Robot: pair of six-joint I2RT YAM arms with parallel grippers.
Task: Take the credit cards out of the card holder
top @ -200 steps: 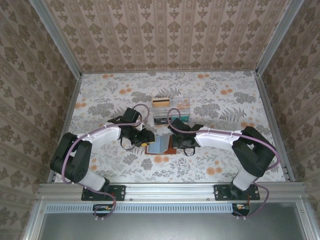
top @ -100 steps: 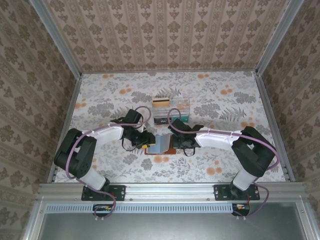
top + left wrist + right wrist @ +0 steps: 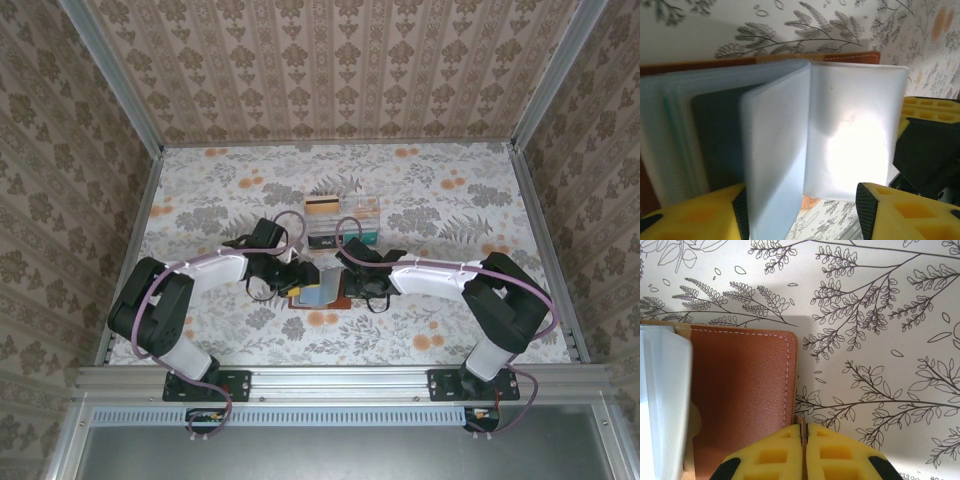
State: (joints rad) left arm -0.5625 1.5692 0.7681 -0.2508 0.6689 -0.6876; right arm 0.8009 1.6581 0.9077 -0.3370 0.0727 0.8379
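The card holder (image 3: pixel 322 289) lies open at the table's middle, between both grippers. In the left wrist view its blue-grey plastic sleeves (image 3: pixel 775 145) fan upward, and a dark card (image 3: pixel 715 132) sits in one of them. The brown cover (image 3: pixel 850 57) shows behind the sleeves. My left gripper (image 3: pixel 800 215) is open, its yellow fingers (image 3: pixel 905 210) on either side of the raised sleeves. My right gripper (image 3: pixel 802 432) is shut on the edge of the brown leather cover (image 3: pixel 740 390), pinning it to the table. The two grippers, left (image 3: pixel 297 280) and right (image 3: pixel 350 286), flank the holder.
A clear plastic compartment box (image 3: pixel 340 222) stands just behind the holder, with a striped card (image 3: pixel 320 203) and other cards in it. Patterned walls close in the table on three sides. Free floral tabletop lies left, right and in front.
My left gripper has moved right, up to the holder, and the blue-grey sleeves now stand between its fingers. The right gripper has stayed on the cover.
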